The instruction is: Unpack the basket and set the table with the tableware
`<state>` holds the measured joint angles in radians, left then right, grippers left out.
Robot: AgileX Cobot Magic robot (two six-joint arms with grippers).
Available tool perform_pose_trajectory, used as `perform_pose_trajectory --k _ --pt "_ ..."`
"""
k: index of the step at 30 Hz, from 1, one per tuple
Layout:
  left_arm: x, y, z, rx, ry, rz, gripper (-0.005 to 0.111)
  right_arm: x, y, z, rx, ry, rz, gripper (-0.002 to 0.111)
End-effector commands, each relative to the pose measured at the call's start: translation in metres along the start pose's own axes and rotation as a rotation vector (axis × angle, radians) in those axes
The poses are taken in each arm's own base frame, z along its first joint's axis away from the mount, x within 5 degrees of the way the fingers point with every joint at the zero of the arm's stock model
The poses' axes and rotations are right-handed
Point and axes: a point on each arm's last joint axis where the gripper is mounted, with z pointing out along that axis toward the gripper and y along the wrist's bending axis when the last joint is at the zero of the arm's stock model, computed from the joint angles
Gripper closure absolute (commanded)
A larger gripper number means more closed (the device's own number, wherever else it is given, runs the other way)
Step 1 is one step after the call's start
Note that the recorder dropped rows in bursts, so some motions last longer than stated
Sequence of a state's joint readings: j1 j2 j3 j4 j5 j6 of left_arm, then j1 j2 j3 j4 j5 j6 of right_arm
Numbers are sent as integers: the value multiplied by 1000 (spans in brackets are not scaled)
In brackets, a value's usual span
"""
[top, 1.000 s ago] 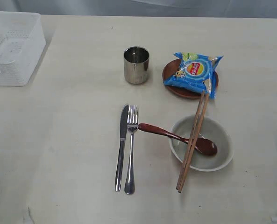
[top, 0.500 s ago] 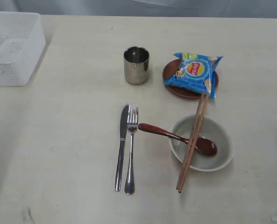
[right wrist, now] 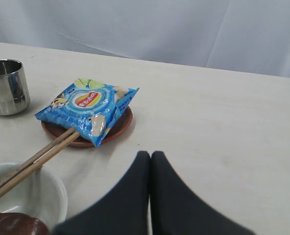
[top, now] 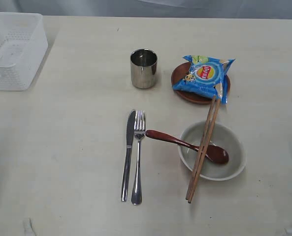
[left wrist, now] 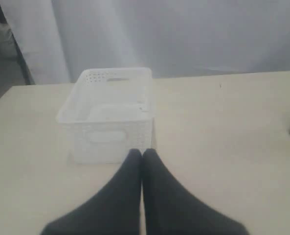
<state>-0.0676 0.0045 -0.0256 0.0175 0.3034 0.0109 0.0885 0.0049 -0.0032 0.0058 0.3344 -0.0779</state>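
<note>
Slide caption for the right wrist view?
Shut right gripper faces a blue chip bag on a small round brown plate, steel cup beside it.

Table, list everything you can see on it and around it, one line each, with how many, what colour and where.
table: one, pale cream, under everything
basket: one, white, exterior view's upper left
cup: one, steel, left of the plate
plate: one, brown, under the chip bag
chip bag: one, blue, on the plate
knife: one, steel, left of the fork
fork: one, steel, beside the knife
bowl: one, cream, right of the fork
spoon: one, reddish-brown, head in bowl, handle toward fork
chopsticks: one pair, brown, across the bowl
curtain: one, pale, behind the table
left tool: one, black, shut, facing the basket
right tool: one, black, shut, near the plate
</note>
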Motion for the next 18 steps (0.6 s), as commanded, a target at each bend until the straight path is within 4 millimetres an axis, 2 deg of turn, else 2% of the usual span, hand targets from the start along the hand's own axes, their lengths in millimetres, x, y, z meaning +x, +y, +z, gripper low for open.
perform_pose_trajectory --k 1,7,18 --pt "7 0 2 0 14 24 107 1 0 0 7 0 -2 109" --pt "7 -5 2 91 9 74 107 1 0 0 7 0 -2 109" --pt "7 -5 2 100 5 135 107 0 0 0 8 -13 -2 109"
